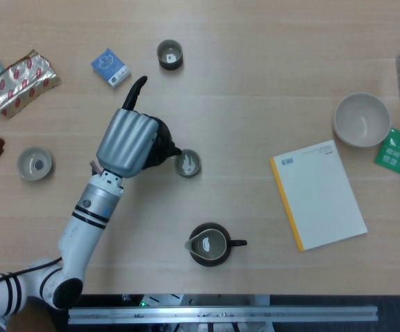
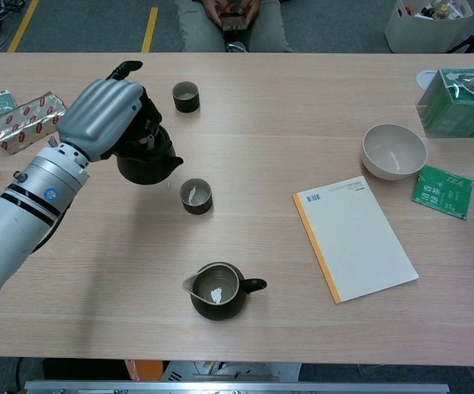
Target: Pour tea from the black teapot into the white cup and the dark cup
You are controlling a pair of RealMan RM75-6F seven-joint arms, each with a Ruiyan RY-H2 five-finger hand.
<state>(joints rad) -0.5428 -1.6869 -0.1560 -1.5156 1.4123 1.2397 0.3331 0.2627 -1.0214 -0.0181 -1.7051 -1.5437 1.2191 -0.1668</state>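
Observation:
My left hand grips the black teapot by its handle, holding it above the table. The spout points right, towards a small dark cup with a pale inside that stands just beside it. No stream runs from the spout. Another dark cup stands farther back. A pale cup sits at the left of the table. Neither view shows my right hand.
A dark pitcher with liquid stands near the front edge. A yellow-spined notebook, a white bowl and green packets lie at the right. A blue packet and a foil wrapper lie at the left.

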